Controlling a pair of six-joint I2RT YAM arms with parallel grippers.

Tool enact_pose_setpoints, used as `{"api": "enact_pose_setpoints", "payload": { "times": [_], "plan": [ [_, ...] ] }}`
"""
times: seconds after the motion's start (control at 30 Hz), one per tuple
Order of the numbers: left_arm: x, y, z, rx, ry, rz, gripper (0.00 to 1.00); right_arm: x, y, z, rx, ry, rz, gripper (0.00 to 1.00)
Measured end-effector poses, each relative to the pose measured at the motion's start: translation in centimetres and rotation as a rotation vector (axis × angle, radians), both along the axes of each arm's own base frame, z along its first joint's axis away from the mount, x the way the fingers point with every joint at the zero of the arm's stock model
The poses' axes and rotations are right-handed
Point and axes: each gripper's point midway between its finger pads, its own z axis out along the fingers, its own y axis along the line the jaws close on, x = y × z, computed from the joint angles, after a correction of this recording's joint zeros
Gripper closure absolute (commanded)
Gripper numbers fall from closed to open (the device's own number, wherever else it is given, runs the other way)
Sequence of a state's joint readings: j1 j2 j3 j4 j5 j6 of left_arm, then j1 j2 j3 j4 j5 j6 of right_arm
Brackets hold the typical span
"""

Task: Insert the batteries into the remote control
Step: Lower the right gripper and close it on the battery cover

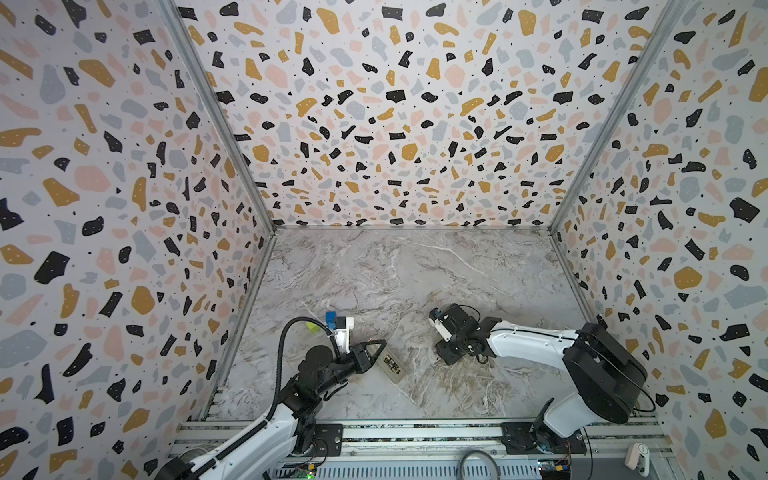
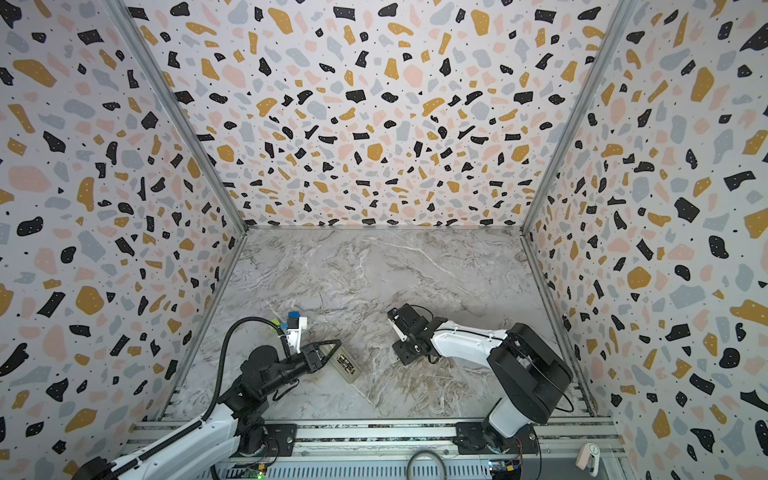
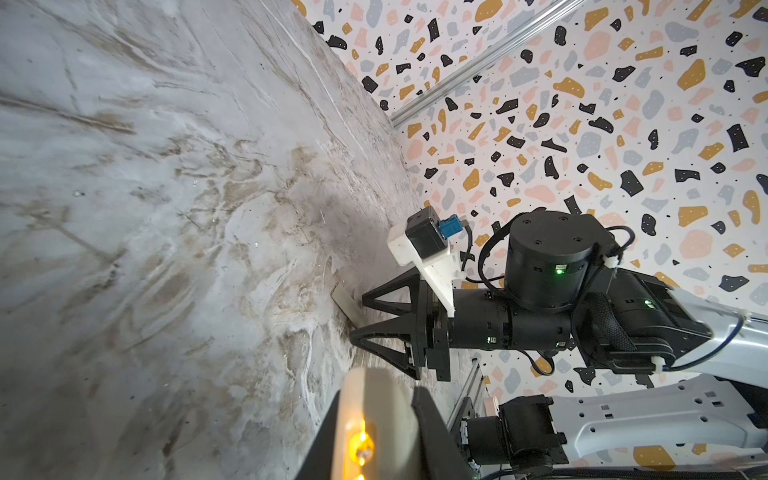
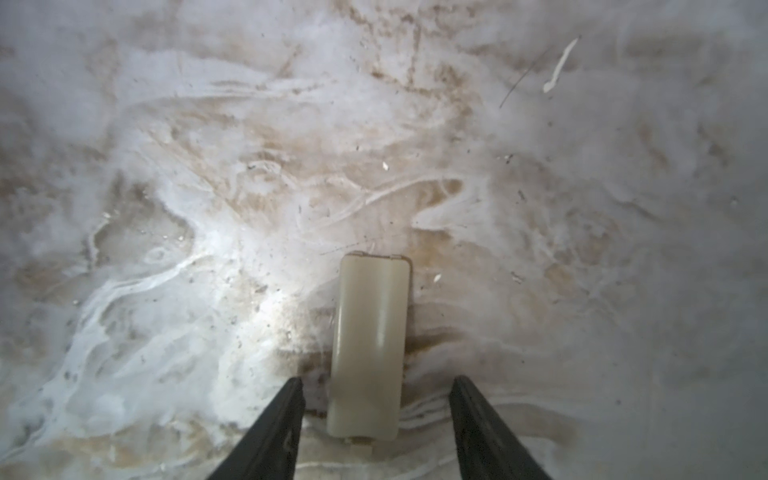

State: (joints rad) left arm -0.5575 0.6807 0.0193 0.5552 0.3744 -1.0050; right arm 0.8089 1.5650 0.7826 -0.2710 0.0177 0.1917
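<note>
Now, 1 gripper busy.
My right gripper [image 4: 377, 379] gapes astride the battery cover [image 4: 368, 332], not touching; left gripper [image 3: 374, 399] clamps the remote control [image 1: 391, 365].

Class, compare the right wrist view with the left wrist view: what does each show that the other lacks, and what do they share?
Right wrist only: the whole face of the cover, lying clear between the tips of the open right pincer. Left wrist only: the remote clamped in the left pincer, the right arm, the speckled walls. Both: the marble table, the cover and the right pincer straddling it.
</note>
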Motion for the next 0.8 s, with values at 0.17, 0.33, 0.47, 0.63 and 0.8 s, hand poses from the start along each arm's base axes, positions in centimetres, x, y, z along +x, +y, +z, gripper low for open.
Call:
{"api": "enact_pose_setpoints", "payload": {
  "times": [0.17,0.33,0.47,0.63,0.8],
  "plan": [
    [0.0,0.0,0.01,0.0,0.0,0.0,1.0,0.25,0.22,0.0,0.009,-0.007,0.001,0.52],
    [0.01,-0.01,-0.07,0.001,0.002,0.0,1.0,0.35,0.32,0.02,0.014,-0.009,0.001,0.6],
    [0.07,0.0,-0.01,0.0,-0.001,0.003,1.0,0.37,0.32,0.03,0.016,-0.009,0.0,0.64],
    [0.11,0.0,-0.16,0.003,0.004,0.004,1.0,0.35,0.34,0.03,0.017,-0.008,0.001,0.66],
    [0.22,0.05,-0.12,0.003,0.001,0.01,1.0,0.31,0.36,0.01,0.019,-0.005,0.002,0.69]
  ]
}}
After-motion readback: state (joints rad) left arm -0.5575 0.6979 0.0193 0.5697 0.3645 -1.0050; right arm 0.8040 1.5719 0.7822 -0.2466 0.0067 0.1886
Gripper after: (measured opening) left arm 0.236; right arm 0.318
